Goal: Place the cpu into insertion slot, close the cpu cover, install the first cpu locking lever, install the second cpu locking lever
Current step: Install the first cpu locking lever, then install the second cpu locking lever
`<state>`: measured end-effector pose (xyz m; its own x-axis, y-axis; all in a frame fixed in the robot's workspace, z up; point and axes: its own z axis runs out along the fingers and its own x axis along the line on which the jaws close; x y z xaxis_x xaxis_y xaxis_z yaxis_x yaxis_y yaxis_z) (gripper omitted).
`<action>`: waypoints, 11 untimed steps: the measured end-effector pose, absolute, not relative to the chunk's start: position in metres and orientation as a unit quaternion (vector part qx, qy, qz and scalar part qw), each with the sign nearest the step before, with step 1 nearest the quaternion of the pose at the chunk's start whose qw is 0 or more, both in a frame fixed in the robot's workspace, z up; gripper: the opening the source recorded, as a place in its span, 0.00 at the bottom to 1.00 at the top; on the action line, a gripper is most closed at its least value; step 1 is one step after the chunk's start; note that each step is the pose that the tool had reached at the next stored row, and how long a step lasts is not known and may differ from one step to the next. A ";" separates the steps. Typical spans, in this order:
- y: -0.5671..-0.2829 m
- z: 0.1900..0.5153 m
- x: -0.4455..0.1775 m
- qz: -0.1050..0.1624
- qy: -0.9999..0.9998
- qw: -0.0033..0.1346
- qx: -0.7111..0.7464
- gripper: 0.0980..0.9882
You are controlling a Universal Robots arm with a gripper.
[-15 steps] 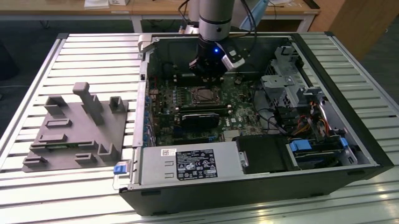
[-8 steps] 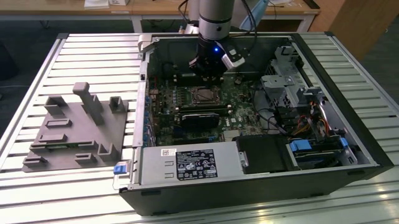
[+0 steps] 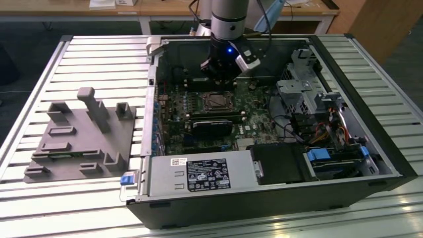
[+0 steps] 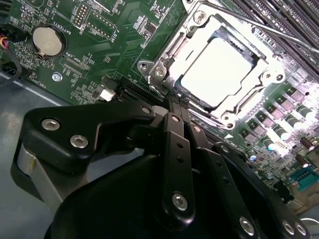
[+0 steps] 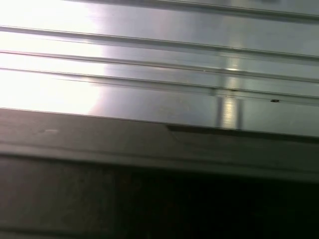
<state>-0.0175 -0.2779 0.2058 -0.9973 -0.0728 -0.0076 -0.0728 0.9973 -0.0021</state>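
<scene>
The cpu (image 4: pixel 219 69) lies flat in the insertion slot (image 3: pixel 215 101) on the green motherboard, its pale metal top showing. The silver cpu cover (image 4: pixel 175 46) lies down around it, framing the chip through its centre window. A thin metal lever rod (image 4: pixel 259 27) runs along the socket's far side. My gripper (image 4: pixel 175 99) is shut with nothing between its narrow black fingers, and their tips sit at the socket's edge. In the exterior view the gripper (image 3: pixel 220 83) hangs inside the open computer case, just behind the socket.
A black card (image 3: pixel 211 126) sits in front of the socket and a power supply (image 3: pixel 198 173) at the case front. Drive cages and cables (image 3: pixel 310 94) fill the exterior view's right. A grey fixture (image 3: pixel 79 134) stands on the slatted table (image 5: pixel 149 50).
</scene>
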 end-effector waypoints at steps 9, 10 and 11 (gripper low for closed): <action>-0.279 0.206 -0.015 -0.001 0.999 0.004 -0.036 0.01; -0.279 0.206 -0.015 -0.001 0.999 0.004 -0.036 0.01; -0.279 0.206 -0.014 -0.001 0.999 0.004 -0.036 0.01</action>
<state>-0.0143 -0.2788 0.2058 -0.9973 -0.0728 -0.0076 -0.0728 0.9973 -0.0022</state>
